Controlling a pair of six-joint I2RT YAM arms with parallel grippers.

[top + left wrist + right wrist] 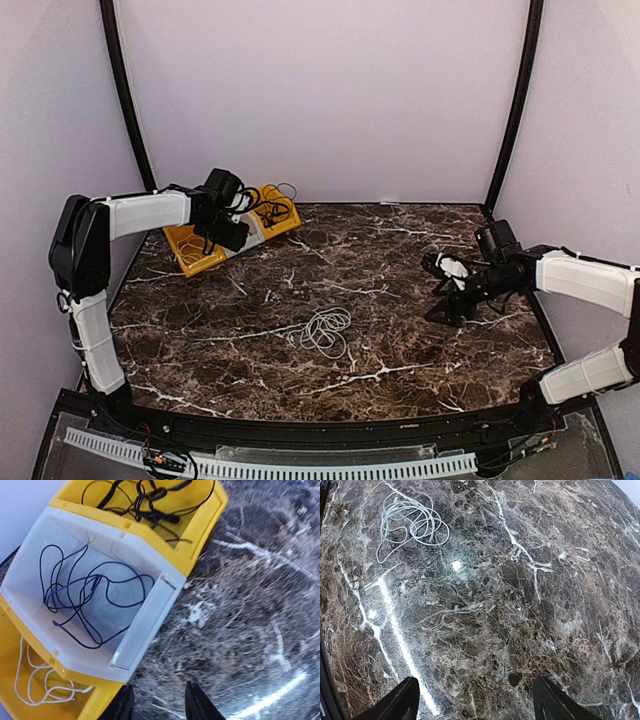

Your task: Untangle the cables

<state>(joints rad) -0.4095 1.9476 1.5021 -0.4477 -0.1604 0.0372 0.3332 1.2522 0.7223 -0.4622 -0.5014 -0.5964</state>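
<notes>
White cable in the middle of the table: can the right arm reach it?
Probably yes. The white cable lies loose on the table, and the right gripper hangs open off to one side, with nothing standing between them.

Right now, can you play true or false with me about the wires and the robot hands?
1. A loose white cable lies on the table. True.
2. The white bin holds a red cable. False: the cable in it is a dark blue cable.
3. The right gripper is holding a cable. False: it is open and empty, above bare table.
4. A black cable lies in a yellow bin. True.
</notes>
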